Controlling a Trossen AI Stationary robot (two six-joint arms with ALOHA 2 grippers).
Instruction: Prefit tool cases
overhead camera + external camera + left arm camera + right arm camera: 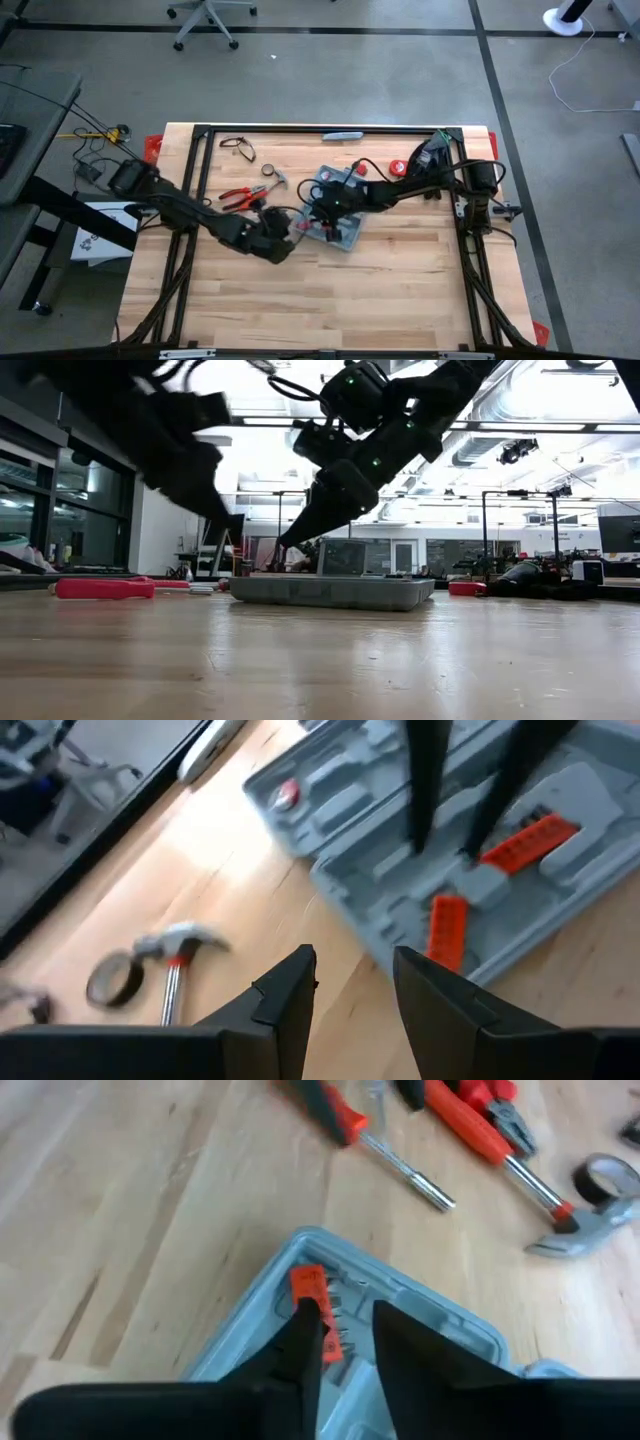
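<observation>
Centrally, one blue-grey tool case [338, 200] is seen lying open and flat on the wooden table [400, 290], slightly toward the far side. Two arms are reached in over it. The right gripper [343, 1330] is held above the case from the right, and its fingers are parted by a narrow gap; one orange bit holder [315, 1312] lies in the case below the fingers, and it is not touched. The left gripper [352, 982] is held just to the left of the case, above bare wood, with its two fingers set apart and nothing between them. Two orange pieces [487, 880] are counted in the moulded recesses in the left wrist view. On the table to the left of the case one hammer [172, 960], one roll of tape [112, 979] and one pair of red-handled pliers [238, 197] are laid out.
</observation>
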